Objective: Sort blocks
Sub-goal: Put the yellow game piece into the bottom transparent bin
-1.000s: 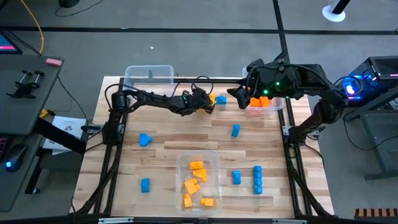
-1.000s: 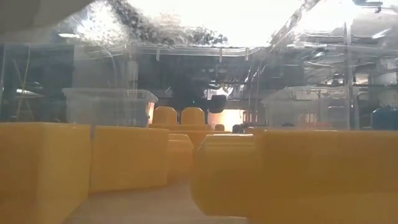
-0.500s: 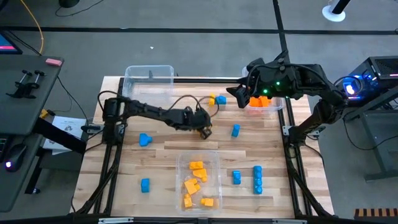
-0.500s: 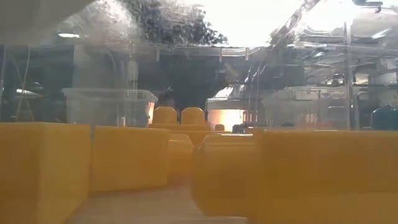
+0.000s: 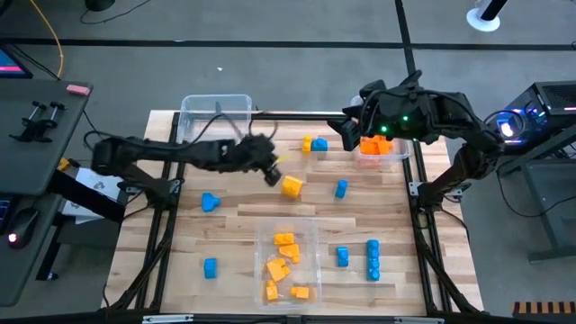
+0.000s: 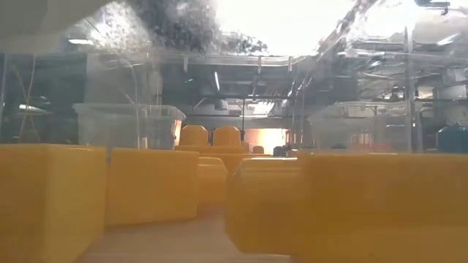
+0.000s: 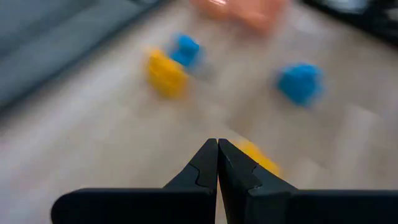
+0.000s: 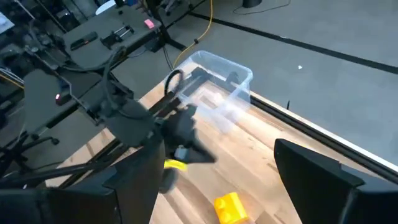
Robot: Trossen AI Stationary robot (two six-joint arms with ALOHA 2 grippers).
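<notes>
My left gripper point(image 5: 273, 173) is shut and hangs over the middle of the table; its fingers point(image 7: 217, 163) close on nothing. A yellow-orange block point(image 5: 291, 186) lies flat on the wood just past its tips, apart from them point(image 7: 258, 158). A yellow block point(image 5: 306, 144) and a blue block point(image 5: 319, 144) sit side by side farther off. My right gripper point(image 5: 346, 137) is open point(image 8: 219, 163) and hovers at the far right beside the bin of orange blocks point(image 5: 382, 148). Several blue blocks point(image 5: 340, 188) lie scattered on the table.
A clear bin point(image 5: 216, 110) stands at the far left corner. Another clear bin point(image 5: 310, 261) near the front edge holds several yellow-orange blocks, which fill the low view point(image 6: 146, 190). A row of blue blocks point(image 5: 373, 258) lies at the near right. Bare wood shows left of centre.
My left gripper went from the yellow and blue pair at the far middle toward the near edge, then drew back toward the table's left. A yellow-orange block now lies on the wood where the gripper stood half a second ago.
</notes>
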